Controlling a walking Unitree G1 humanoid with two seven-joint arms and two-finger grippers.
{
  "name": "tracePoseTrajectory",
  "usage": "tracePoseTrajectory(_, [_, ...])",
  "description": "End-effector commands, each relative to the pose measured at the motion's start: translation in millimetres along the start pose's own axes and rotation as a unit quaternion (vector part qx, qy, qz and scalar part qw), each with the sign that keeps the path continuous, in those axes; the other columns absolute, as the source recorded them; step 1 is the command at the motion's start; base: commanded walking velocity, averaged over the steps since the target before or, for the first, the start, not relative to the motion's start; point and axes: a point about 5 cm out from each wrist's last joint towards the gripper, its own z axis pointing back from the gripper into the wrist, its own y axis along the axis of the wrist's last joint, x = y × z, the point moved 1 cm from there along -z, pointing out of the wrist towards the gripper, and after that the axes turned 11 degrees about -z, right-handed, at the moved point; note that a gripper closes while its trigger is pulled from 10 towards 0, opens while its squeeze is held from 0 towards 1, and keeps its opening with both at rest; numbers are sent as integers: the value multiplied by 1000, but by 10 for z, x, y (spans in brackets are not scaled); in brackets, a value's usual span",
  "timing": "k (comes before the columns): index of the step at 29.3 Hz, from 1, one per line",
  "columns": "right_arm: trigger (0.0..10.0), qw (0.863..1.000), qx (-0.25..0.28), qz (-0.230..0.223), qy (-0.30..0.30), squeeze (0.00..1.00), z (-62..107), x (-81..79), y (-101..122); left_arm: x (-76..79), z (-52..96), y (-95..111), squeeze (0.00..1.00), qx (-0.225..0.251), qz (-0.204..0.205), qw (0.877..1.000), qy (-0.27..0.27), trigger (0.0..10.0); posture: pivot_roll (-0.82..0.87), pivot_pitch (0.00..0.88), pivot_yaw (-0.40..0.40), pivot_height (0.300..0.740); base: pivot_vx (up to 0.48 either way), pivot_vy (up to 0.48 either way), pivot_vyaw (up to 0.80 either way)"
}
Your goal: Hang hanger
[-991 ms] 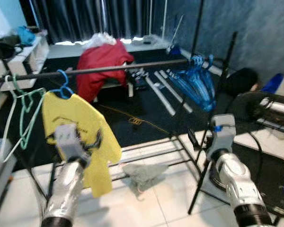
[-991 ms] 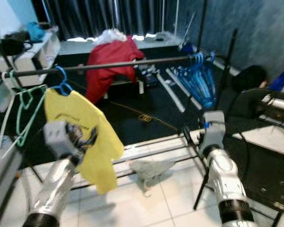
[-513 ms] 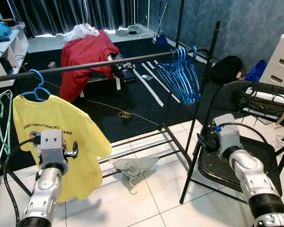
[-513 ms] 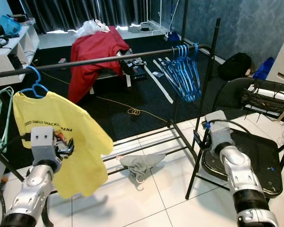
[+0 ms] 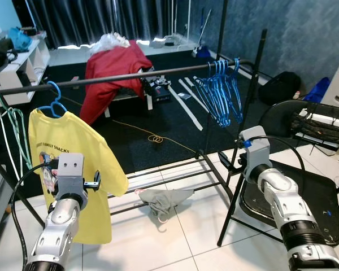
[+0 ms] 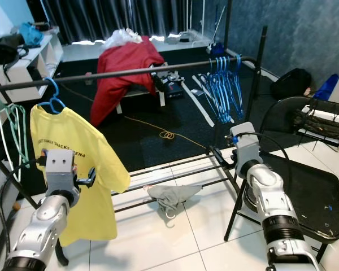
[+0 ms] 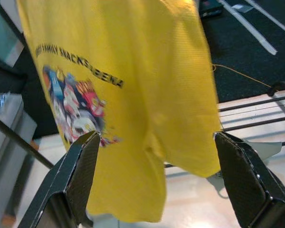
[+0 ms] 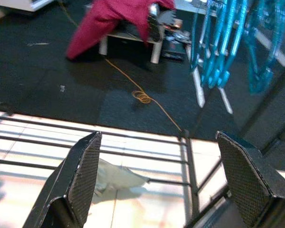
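You have a matt black metal rail (image 5: 130, 78) carrying a yellow shirt (image 5: 73, 152) of fine-knit cloth with a printed picture, on a glossy blue plastic hanger (image 5: 52, 101). More blue plastic hangers (image 5: 220, 93) shine nearby. The floor (image 5: 175, 243) is glossy white tile; beyond it lies rough dark carpet (image 5: 158, 121).

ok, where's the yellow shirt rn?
The yellow shirt hangs on a blue hanger at the left end of the rack rail, straight ahead of the left claw and beside the green hangers.
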Motion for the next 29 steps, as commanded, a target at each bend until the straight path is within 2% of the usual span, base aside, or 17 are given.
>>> tracePoseTrajectory(1, [10000, 1000, -6, 2, 2, 0, 10, 4, 0, 49, 15, -14, 0, -7, 12, 1000, -4, 10000, -110, 0, 17, 740, 0, -472, 0])
tracePoseTrajectory(2, [10000, 999, -5, 19, 36, 0, 13, -124, 26, 48, 2, -2, 0, -13, 24, 1000, 4, 10000, -110, 0, 17, 740, 0, -472, 0])
tracePoseTrajectory(4, [10000, 998, -7, 31, 61, 0, 19, -216, 31, 25, -17, 30, 0, -16, 22, 999, 22, 10000, -111, 0, 15, 740, 0, -426, 0])
tracePoseTrajectory(6, [10000, 997, -8, 33, 64, 0, 20, -231, 30, 15, -22, 43, 0, -16, 20, 999, 28, 10000, -111, 0, 15, 740, 0, -371, 0])
tracePoseTrajectory(13, [10000, 997, -11, 34, 71, 0, 40, -237, 33, -53, -34, 102, 0, -18, 40, 998, 35, 10000, -114, 0, 13, 740, 0, 0, 0])
tracePoseTrajectory(18, [10000, 994, -15, 37, 98, 0, 138, -248, 74, -249, -33, 121, 0, -29, 29, 996, 84, 10000, -121, 0, 18, 740, 480, 0, 0])
tracePoseTrajectory(19, [10000, 994, -15, 37, 98, 0, 138, -248, 74, -249, -33, 121, 0, -29, 29, 996, 84, 10000, -121, 0, 18, 740, 480, 0, 0])
tracePoseTrajectory(20, [10000, 992, -16, 36, 116, 0, 183, -277, 84, -313, -37, 154, 0, -25, 26, 994, 100, 10000, -121, 0, 18, 740, 480, 0, 0])
tracePoseTrajectory(23, [10000, 991, -17, 36, 129, 0, 213, -300, 90, -350, -38, 179, 0, -22, 25, 993, 109, 10000, -121, 0, 18, 740, 480, 0, 0])
tracePoseTrajectory(25, [10000, 984, -19, 36, 173, 0, 306, -387, 104, -432, -34, 259, 0, -8, 22, 991, 129, 10000, -126, 0, 23, 740, 480, 0, 0])
tracePoseTrajectory(29, [10000, 975, -21, 35, 216, 0, 405, -485, 115, -475, -21, 341, 0, 11, 20, 990, 138, 10000, -138, 0, 29, 740, 480, 0, 0])
